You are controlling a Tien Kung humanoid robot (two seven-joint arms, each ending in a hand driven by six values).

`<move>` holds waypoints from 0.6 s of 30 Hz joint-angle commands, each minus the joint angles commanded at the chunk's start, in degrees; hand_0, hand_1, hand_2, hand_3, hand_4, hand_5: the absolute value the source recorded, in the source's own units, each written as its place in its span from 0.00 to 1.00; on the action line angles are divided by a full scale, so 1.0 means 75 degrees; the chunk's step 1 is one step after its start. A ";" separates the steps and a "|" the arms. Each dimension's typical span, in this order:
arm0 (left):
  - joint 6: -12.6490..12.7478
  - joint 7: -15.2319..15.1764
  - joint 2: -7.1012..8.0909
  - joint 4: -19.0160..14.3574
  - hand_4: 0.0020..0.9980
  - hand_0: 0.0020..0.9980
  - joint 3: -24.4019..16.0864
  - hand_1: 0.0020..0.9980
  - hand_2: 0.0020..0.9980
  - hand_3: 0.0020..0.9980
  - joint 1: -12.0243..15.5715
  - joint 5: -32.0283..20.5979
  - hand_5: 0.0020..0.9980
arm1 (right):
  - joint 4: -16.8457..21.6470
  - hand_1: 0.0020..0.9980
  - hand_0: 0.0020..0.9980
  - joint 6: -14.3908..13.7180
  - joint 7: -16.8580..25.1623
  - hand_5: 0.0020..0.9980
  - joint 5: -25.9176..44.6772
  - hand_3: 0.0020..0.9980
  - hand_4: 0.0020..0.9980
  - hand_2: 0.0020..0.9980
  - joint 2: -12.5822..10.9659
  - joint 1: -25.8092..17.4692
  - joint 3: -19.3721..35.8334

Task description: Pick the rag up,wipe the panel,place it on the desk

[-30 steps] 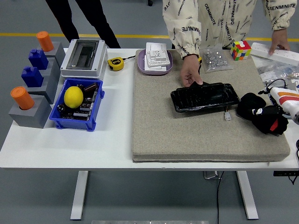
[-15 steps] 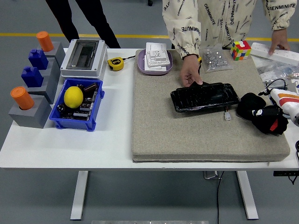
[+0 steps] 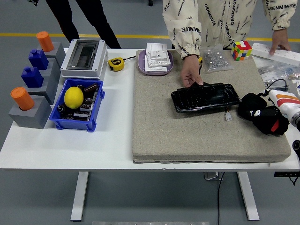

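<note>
Black and soft, the crumpled cloth rag (image 3: 252, 105) at the right of the frame lies on the beige felt mat (image 3: 201, 136), under or against the robot's right hand, whose finger state I cannot tell; it should be light, limp and best pinched at a raised fold. Just left of it, the glossy black rectangular panel (image 3: 205, 97) looks stiff and slippery, steadied at its far edge by the person's hand (image 3: 191, 70). Against the earlier pictures, the white forearm at the right edge has hardly moved; rag and panel have not moved.
</note>
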 joint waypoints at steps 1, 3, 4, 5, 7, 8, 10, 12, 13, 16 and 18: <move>-0.0002 -0.0002 -0.0005 0.0000 0.59 0.64 0.0010 0.69 0.72 0.57 -0.0003 -0.0010 0.47 | -0.0015 0.70 0.75 -0.0040 0.0014 0.66 0.0000 0.76 1.00 0.78 0.0014 -0.0004 -0.0001; -0.0003 -0.0003 -0.0017 0.0000 0.59 0.64 0.0029 0.69 0.72 0.57 -0.0013 -0.0028 0.47 | -0.0050 0.70 0.75 -0.0146 0.0047 0.66 -0.0011 0.76 1.00 0.78 0.0045 -0.0017 0.0001; -0.0003 -0.0005 -0.0021 0.0000 0.59 0.64 0.0034 0.69 0.72 0.57 -0.0017 -0.0035 0.47 | -0.0058 0.70 0.75 -0.0185 0.0056 0.66 -0.0023 0.76 1.00 0.78 0.0054 -0.0023 0.0006; -0.0007 -0.0012 -0.0025 0.0000 0.59 0.64 0.0050 0.69 0.72 0.57 -0.0024 -0.0052 0.47 | -0.0087 0.70 0.75 -0.0286 0.0088 0.66 -0.0022 0.76 1.00 0.78 0.0076 -0.0035 0.0016; -0.0006 -0.0014 -0.0024 0.0000 0.59 0.64 0.0046 0.69 0.72 0.57 -0.0029 -0.0048 0.47 | -0.0137 0.66 0.69 -0.0456 0.0103 0.62 -0.0032 0.72 1.00 0.74 0.0102 -0.0040 -0.0001; -0.0005 -0.0013 -0.0022 0.0000 0.59 0.64 0.0042 0.69 0.72 0.57 -0.0029 -0.0044 0.47 | -0.0153 0.66 0.69 -0.0513 0.0113 0.62 -0.0044 0.72 1.00 0.74 0.0108 -0.0039 -0.0013; -0.0002 -0.0010 -0.0017 0.0000 0.59 0.64 0.0027 0.69 0.72 0.57 -0.0025 -0.0034 0.47 | -0.0188 0.66 0.69 -0.0636 0.0161 0.62 -0.0043 0.72 1.00 0.74 0.0122 -0.0037 -0.0055; -0.0001 -0.0008 -0.0017 0.0000 0.59 0.64 0.0018 0.69 0.72 0.57 -0.0022 -0.0028 0.47 | -0.0205 0.66 0.69 -0.0721 0.0197 0.62 -0.0050 0.72 1.00 0.74 0.0131 -0.0040 -0.0067; -0.0001 -0.0006 -0.0018 0.0000 0.59 0.64 0.0019 0.69 0.72 0.57 -0.0020 -0.0029 0.47 | -0.0212 0.63 0.64 -0.0747 0.0213 0.58 -0.0050 0.70 1.00 0.71 0.0135 -0.0041 -0.0068; -0.0003 -0.0008 -0.0029 0.0000 0.59 0.64 0.0024 0.69 0.72 0.57 -0.0017 -0.0043 0.47 | -0.0241 0.63 0.64 -0.0769 0.0230 0.58 -0.0053 0.70 1.00 0.71 0.0148 -0.0045 -0.0059; -0.0005 -0.0008 -0.0033 0.0000 0.59 0.64 0.0039 0.69 0.72 0.57 -0.0020 -0.0055 0.47 | -0.0259 0.63 0.64 -0.0752 0.0224 0.58 -0.0059 0.70 1.00 0.71 0.0159 -0.0052 -0.0041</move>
